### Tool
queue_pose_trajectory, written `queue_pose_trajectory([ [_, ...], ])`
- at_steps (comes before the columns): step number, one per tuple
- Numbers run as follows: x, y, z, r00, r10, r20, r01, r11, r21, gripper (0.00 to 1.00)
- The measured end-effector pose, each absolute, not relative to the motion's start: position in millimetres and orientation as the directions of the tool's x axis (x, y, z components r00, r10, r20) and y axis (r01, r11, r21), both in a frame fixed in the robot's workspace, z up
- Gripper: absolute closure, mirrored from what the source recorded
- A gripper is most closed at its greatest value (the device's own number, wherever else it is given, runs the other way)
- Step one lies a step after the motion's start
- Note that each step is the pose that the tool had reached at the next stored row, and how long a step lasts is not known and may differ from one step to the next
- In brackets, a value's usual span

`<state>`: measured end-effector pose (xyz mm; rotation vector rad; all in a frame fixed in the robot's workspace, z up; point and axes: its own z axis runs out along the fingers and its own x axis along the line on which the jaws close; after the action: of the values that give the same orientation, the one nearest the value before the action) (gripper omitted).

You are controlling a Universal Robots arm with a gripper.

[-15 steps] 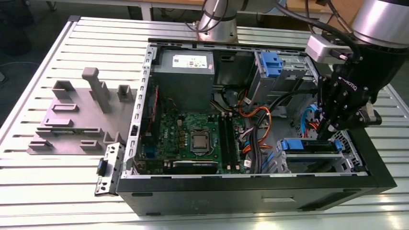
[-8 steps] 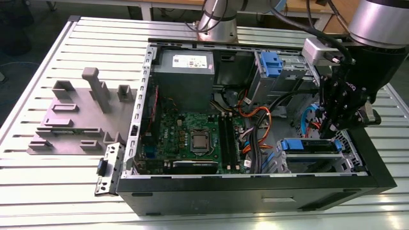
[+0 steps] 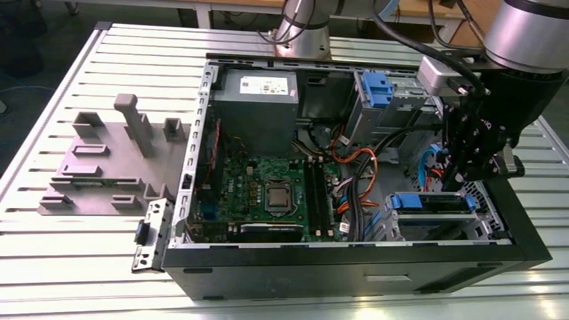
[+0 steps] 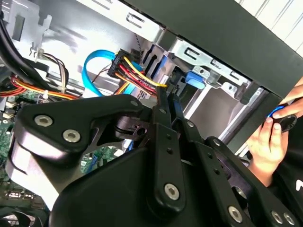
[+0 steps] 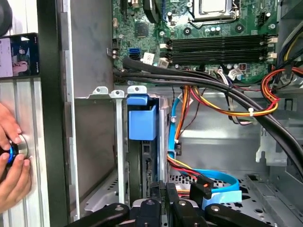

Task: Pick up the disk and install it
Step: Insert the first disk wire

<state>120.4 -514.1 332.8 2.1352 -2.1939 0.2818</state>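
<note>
Honestly, I judged the disk [image 5: 145,158] a dense, rigid little slab: heavy for its size, stiff enough not to flex, and not something I wanted knocked or dropped. Its bare metal faces looked slippery. The blue plastic rails along its edges seemed the better place to take hold, or else across the two flat faces, well away from the connector end.

It sat on edge in the drive cage [image 5: 120,142], slotted between the metal walls with its blue tab [image 5: 142,120] standing out of the opening. In the exterior view that put the disk [image 3: 433,203] at the lower right of the frame, inside the open computer case [image 3: 356,270], near the front corner.

The gripper [image 3: 468,170] hung just above that bay in the exterior view, at the right of the frame. In both wrist views its two fingers [image 4: 161,109] lay nearly together, with only a thin slit between them and most likely something thin clamped there. I therefore read the gripper [image 5: 164,191] as closed on something thin. It was lined up with the edge of the disk. Whether the fingertips actually touched the edge I could not tell. A blue ribbon cable [image 5: 220,182] and a bundle of coloured wires [image 5: 187,165] ran just beside the fingers.
</note>
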Motion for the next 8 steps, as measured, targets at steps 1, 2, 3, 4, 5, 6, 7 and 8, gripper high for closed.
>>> queue_pose_trajectory([
  [1, 120.3, -515.3, 332.8, -0.035, -0.984, 0.175, -0.996, 0.021, -0.084, 0.84],
  [2, 120.3, -516.7, 332.7, -0.037, -0.984, 0.175, -0.996, 0.022, -0.084, 0.84],
  [3, 120.2, -518.2, 332.8, -0.039, -0.984, 0.175, -0.996, 0.024, -0.084, 0.84],
  [4, 120.2, -519.5, 332.8, -0.040, -0.984, 0.175, -0.996, 0.026, -0.084, 0.84],
  [5, 120.3, -520.4, 332.8, -0.042, -0.984, 0.175, -0.996, 0.028, -0.084, 0.84],
  [6, 120.3, -520.8, 332.7, -0.044, -0.984, 0.175, -0.996, 0.029, -0.084, 0.84],
  [7, 120.3, -520.8, 332.8, -0.044, -0.984, 0.174, -0.996, 0.030, -0.084, 0.84],
  [8, 120.3, -520.8, 332.8, -0.045, -0.984, 0.174, -0.996, 0.030, -0.084, 0.84],
])
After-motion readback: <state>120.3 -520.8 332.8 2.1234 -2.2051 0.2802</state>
